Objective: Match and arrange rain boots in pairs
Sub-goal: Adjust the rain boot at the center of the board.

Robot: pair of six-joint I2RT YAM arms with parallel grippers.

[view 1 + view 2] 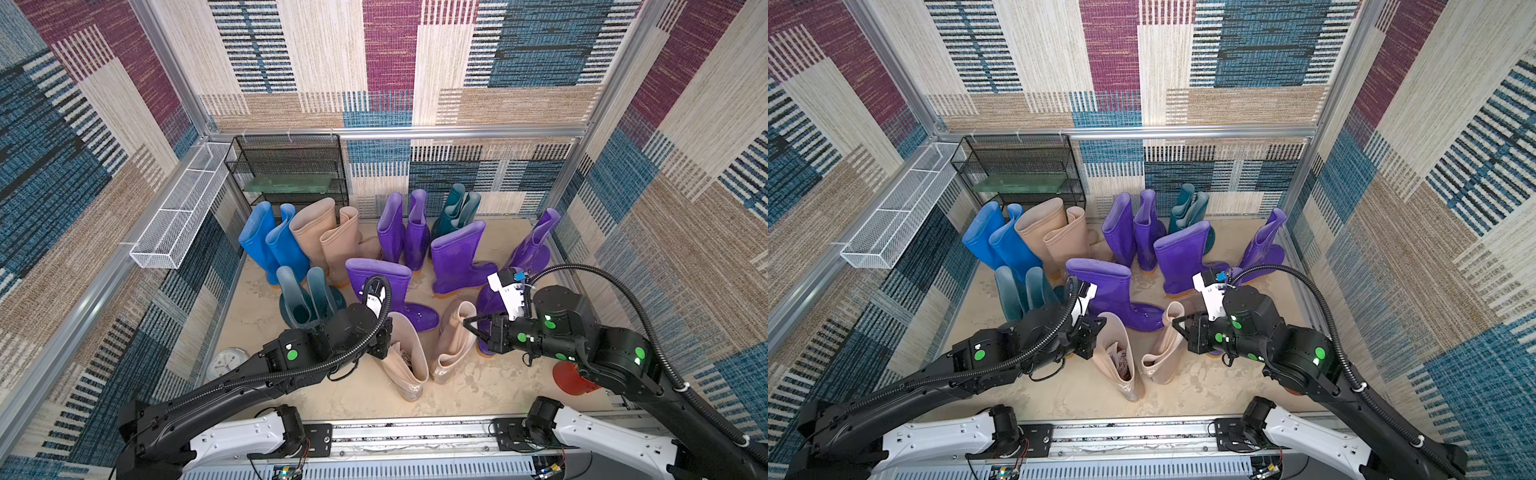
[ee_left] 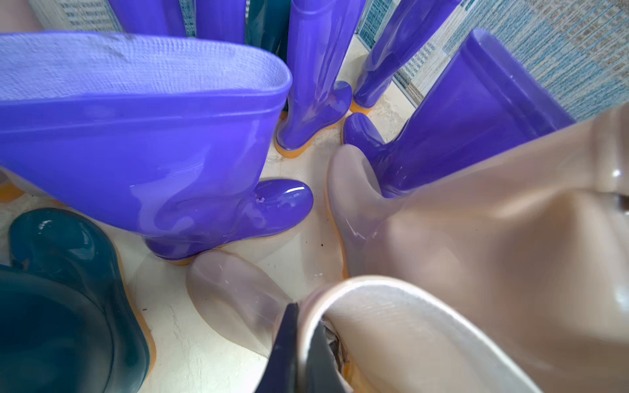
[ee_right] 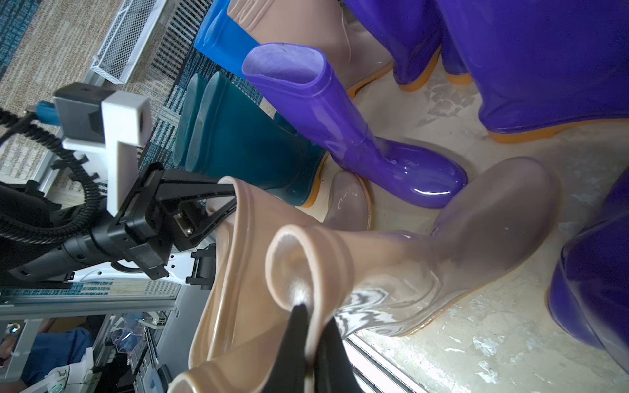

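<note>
No legible text, brand or number anywhere. White sticker (image 1: pixel 372 301) on left arm's wrist: dark print, too small to read. Round white dial (image 1: pixel 227 363) on floor near left wall: markings blurred, unreadable.

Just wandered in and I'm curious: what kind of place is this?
Probably a mock entryway built for robot testing: carpet-covered walls on a metal frame, rain boots on the floor, a wire shelf.

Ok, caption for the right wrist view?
Right tool pinches one beige boot at the cuff; left tool grips its mate.
</note>
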